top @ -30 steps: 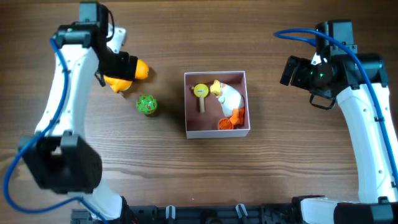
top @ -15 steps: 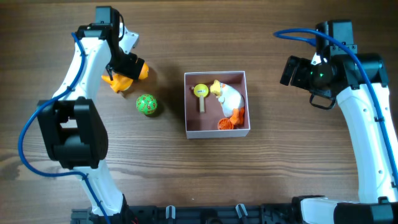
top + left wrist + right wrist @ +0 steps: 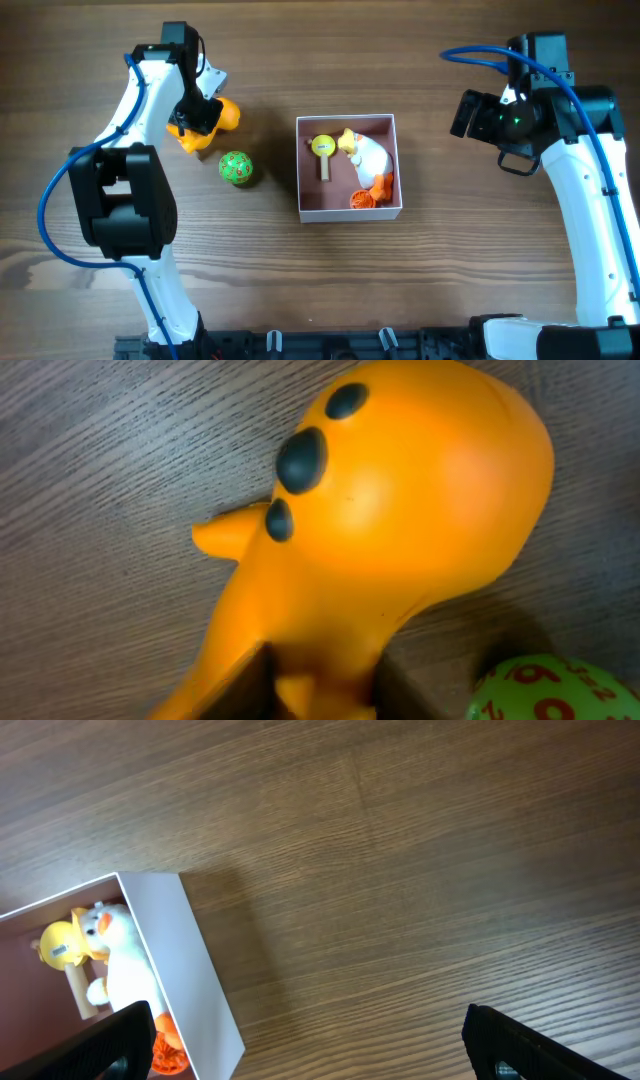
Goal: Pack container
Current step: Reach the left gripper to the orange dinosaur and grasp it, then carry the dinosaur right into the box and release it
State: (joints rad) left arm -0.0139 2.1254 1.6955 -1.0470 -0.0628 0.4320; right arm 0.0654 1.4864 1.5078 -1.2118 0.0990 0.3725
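Observation:
The container (image 3: 335, 198), a white-walled square box with a pink inside, stands mid-table and holds a white duck (image 3: 368, 155), a yellow-headed stick (image 3: 323, 148) and an orange piece (image 3: 368, 195). To its left an orange toy (image 3: 228, 113) with dark spots lies on the wood. My left gripper (image 3: 197, 116) is shut on it. In the left wrist view the dark fingers press both sides of the orange toy's (image 3: 400, 510) narrow end, my left gripper (image 3: 320, 682) at the frame's bottom. My right gripper (image 3: 466, 113) hangs open to the right of the box, nothing between its fingers.
A green ball (image 3: 236, 168) with red markings lies just below the orange toy and left of the box; the same green ball (image 3: 535, 690) shows beside the left fingers. The right wrist view has the container's white wall (image 3: 195, 980) at its left and bare wood under my right gripper (image 3: 315, 1045).
The left arm has swung its wrist round over the orange toy, and its jaws have closed from wide open onto the toy. The right arm and the box stayed still.

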